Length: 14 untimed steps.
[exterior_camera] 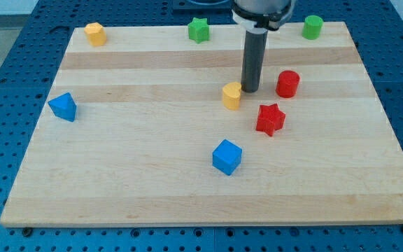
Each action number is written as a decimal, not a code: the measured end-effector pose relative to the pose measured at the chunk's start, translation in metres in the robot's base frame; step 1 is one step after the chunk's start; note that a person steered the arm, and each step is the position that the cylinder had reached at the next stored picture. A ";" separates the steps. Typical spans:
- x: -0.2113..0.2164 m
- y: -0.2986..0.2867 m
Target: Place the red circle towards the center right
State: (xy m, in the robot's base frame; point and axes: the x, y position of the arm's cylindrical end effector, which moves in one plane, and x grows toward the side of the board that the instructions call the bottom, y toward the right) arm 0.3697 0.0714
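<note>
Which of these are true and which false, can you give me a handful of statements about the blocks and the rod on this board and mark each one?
1. My tip sits between the yellow block and the red circle. True.
2. The red star lies at the view's top left corner. False: it lies below the red circle, right of centre.
3. Two green blocks stand along the view's top edge, a green star and a green cylinder. True.
4. The blue cube touches the red star. False: bare board separates them.
5. A blue block lies near the view's left edge. True.
</note>
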 end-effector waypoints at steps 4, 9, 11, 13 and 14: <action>0.013 0.071; 0.046 0.045; 0.027 0.069; 0.023 0.115; 0.023 0.120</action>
State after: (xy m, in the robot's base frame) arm 0.3930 0.1914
